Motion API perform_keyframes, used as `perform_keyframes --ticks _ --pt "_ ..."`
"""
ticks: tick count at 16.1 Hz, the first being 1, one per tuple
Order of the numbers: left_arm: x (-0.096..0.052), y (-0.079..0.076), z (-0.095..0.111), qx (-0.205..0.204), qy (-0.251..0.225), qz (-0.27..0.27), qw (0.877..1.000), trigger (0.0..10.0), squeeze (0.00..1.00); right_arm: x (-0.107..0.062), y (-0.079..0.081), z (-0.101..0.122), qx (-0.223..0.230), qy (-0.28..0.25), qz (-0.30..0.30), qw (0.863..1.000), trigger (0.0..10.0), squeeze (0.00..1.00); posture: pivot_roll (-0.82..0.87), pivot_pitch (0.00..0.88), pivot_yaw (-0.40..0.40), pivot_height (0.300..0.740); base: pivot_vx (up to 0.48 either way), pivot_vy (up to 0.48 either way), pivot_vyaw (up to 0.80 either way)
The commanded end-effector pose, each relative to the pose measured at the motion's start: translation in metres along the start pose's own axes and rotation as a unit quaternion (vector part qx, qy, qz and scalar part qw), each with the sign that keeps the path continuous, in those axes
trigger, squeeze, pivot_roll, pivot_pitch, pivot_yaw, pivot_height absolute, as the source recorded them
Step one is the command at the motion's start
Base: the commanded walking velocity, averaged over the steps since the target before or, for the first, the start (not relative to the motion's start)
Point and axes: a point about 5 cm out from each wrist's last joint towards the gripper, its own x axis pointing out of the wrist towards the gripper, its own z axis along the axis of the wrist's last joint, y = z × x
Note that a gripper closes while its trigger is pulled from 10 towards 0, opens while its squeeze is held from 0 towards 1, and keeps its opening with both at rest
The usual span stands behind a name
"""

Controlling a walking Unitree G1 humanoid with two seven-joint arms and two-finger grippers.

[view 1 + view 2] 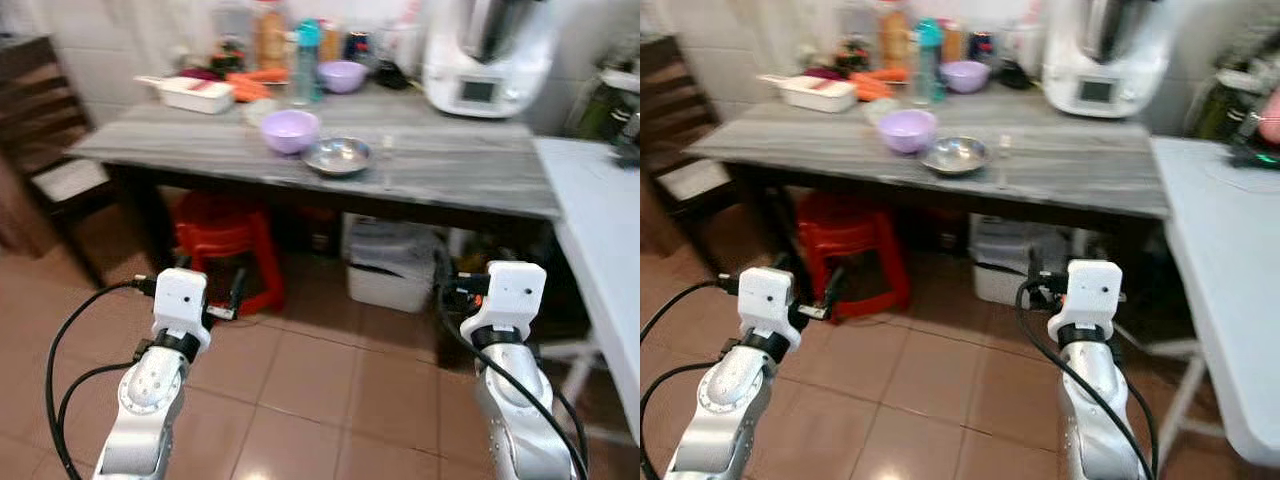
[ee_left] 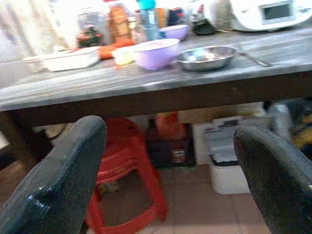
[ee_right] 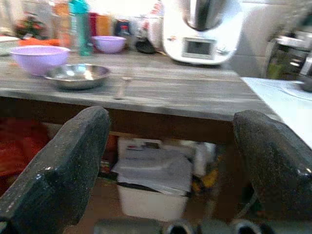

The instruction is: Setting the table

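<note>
Bowls: we are after the dishes on the bench [image 1: 440,170], and none is in hand yet.
Left gripper [image 2: 170,175]: held in front of us, a little above the level of the bench top; the two black fingers [image 2: 58,180] stand wide apart with nothing between them.
Right gripper [image 3: 170,165]: at about the same height on our right, fingers spread apart and empty too.
Floor: brown tiles lie between us and the bench; a red stool [image 1: 225,245] and a white bin [image 1: 392,262] sit underneath it.
Near edge of bench: the steel bowl [image 1: 338,155] and the lilac bowl [image 1: 290,130] sit just beside each other, the lilac one to the left; a spoon [image 3: 120,87] lies just right of the steel bowl, its long axis running away from us.
Key relation: both bowls lie ahead of and slightly below our grippers, roughly between the two arms; we judge the left arm slightly nearer the lilac bowl and the right arm nearer the spoon.
Next move: we would close in on the bench and move an arm over its edge.
Far side: a second lilac bowl [image 1: 342,75], a white tray [image 1: 195,94], bottles and a white kitchen machine [image 1: 485,60] stand by the wall.
</note>
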Motion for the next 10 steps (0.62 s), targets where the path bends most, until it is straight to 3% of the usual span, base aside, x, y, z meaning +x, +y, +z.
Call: perform_keyframes --ticks 1,10 --pt "0.0026 0.0004 0.005 0.0 -0.009 -0.003 1.0 10.0 0.0 0.0014 0.0003 0.0016 0.002 -0.003 0.0 1.0 10.0 0.0 -0.04 0.0 0.01 0.74 0.0 -0.304 -0.41" --pt "0.0058 -0.003 0.0045 -0.003 -0.009 -0.014 1.0 10.0 0.0 0.0007 0.0029 0.0001 0.003 -0.001 0.001 1.0 10.0 0.0 -0.05 0.0 0.016 0.74 0.0 -0.37 0.0"
